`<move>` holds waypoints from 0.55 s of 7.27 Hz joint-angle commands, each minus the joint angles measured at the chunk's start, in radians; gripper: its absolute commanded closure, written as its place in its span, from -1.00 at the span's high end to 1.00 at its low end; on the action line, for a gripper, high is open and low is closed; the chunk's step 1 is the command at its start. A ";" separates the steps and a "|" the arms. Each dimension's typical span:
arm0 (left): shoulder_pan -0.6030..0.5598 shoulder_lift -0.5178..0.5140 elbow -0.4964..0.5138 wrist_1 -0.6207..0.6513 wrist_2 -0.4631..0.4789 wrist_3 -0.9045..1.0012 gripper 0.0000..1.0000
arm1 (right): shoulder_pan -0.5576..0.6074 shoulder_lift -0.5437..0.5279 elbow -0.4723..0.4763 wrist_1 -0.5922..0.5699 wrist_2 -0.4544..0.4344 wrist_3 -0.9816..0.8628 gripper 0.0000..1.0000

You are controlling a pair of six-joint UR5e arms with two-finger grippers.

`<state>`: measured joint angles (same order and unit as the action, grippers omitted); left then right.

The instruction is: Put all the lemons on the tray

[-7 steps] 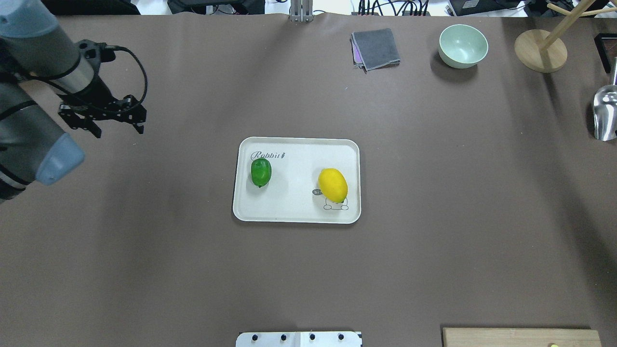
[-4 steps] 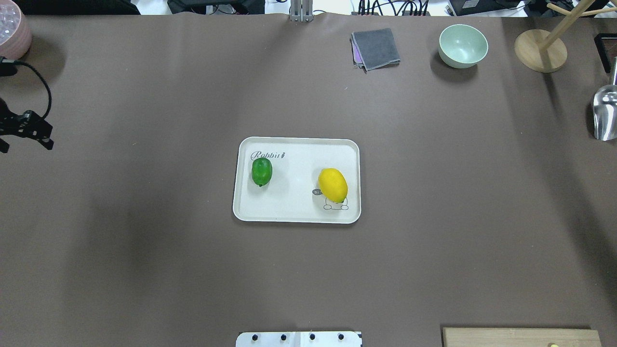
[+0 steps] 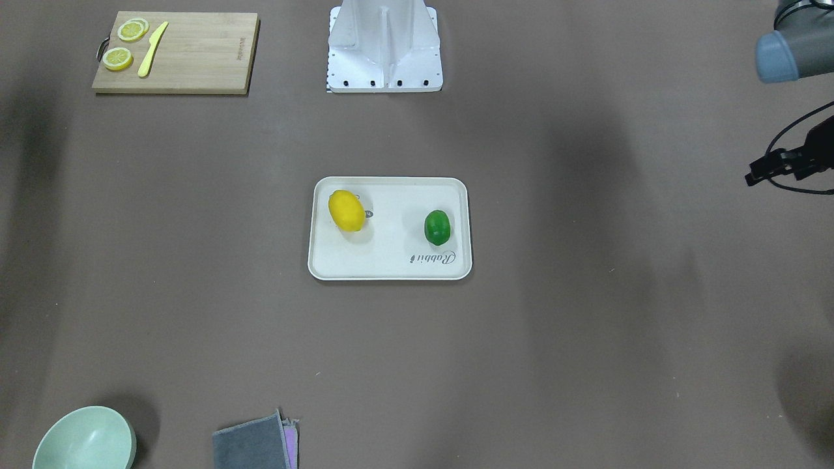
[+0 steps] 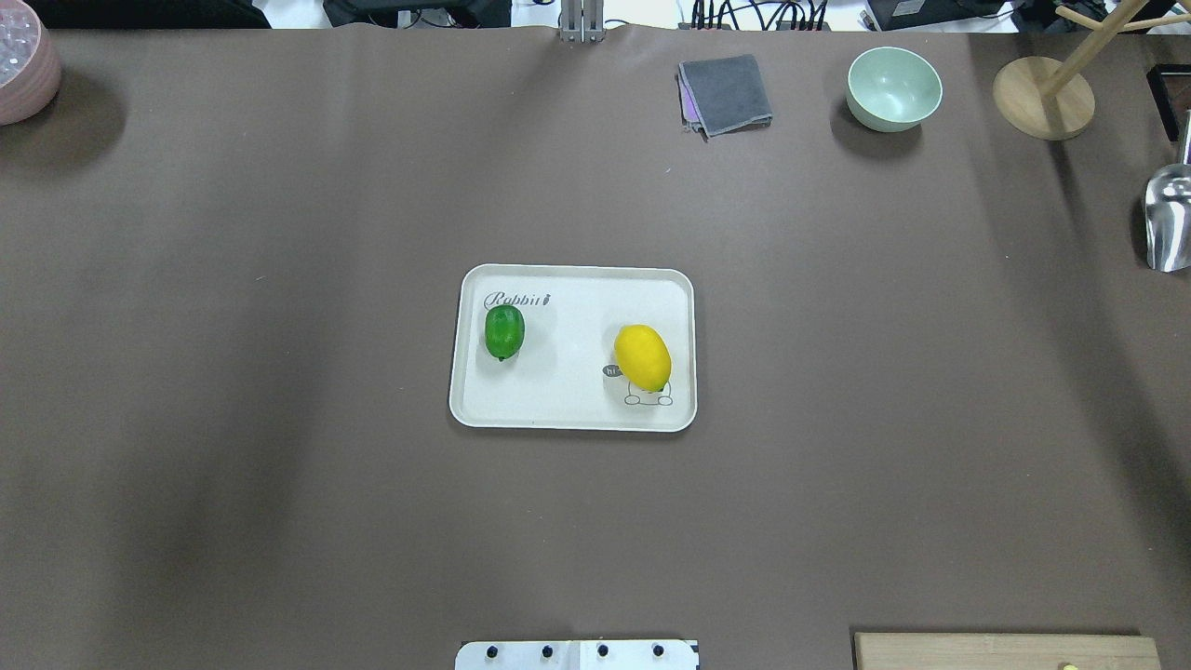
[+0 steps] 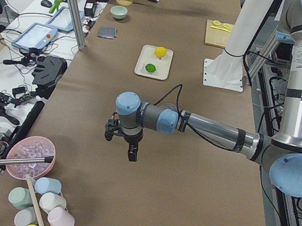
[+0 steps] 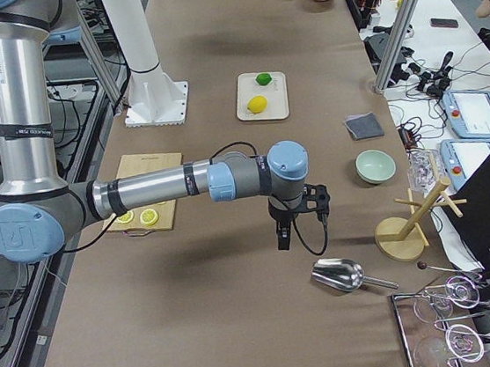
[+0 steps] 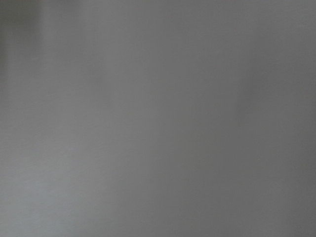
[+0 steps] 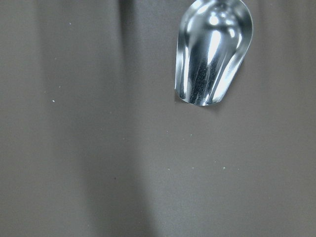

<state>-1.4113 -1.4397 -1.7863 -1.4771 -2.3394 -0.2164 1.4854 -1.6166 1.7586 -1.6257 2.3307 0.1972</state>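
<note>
The cream tray [image 4: 572, 272] lies mid-table. The yellow lemon [image 4: 642, 356] rests on its right half over the bear drawing, and the green lemon [image 4: 503, 332] on its left half under the script. Both also show in the front view, yellow [image 3: 346, 210] and green [image 3: 437, 227]. My left gripper [image 5: 120, 145] hovers over bare table far from the tray; only a black part of it [image 3: 782, 163] shows at the front view's edge, but it is open. My right gripper [image 6: 282, 232] shows only in the right side view, near the metal scoop; it is open.
A bamboo cutting board [image 3: 195, 52] with lemon slices [image 3: 118, 58] and a yellow knife [image 3: 153, 39] lies near the robot base [image 3: 384, 45]. A mint bowl [image 4: 893, 88], grey cloth [image 4: 726, 93], wooden stand [image 4: 1042, 98], metal scoop [image 4: 1168, 219] and pink bowl [image 4: 23, 60] line the table's edges.
My left arm has drawn back to the left and left the overhead view. The tray and both lemons have not moved.
</note>
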 commanded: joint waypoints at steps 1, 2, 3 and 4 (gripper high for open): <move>-0.152 0.054 0.051 0.035 0.006 0.214 0.97 | -0.022 0.012 -0.004 0.001 -0.025 0.001 1.00; -0.209 0.058 0.088 0.044 0.005 0.279 0.97 | -0.013 0.014 0.004 0.000 -0.015 0.001 1.00; -0.225 0.058 0.094 0.075 0.011 0.279 0.97 | -0.011 0.012 0.004 0.000 -0.014 0.001 1.00; -0.230 0.055 0.091 0.099 0.014 0.278 0.97 | -0.010 0.006 0.011 0.000 -0.005 0.001 1.00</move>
<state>-1.6220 -1.3843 -1.7009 -1.4080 -2.3300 0.0486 1.4738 -1.6063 1.7635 -1.6259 2.3178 0.1978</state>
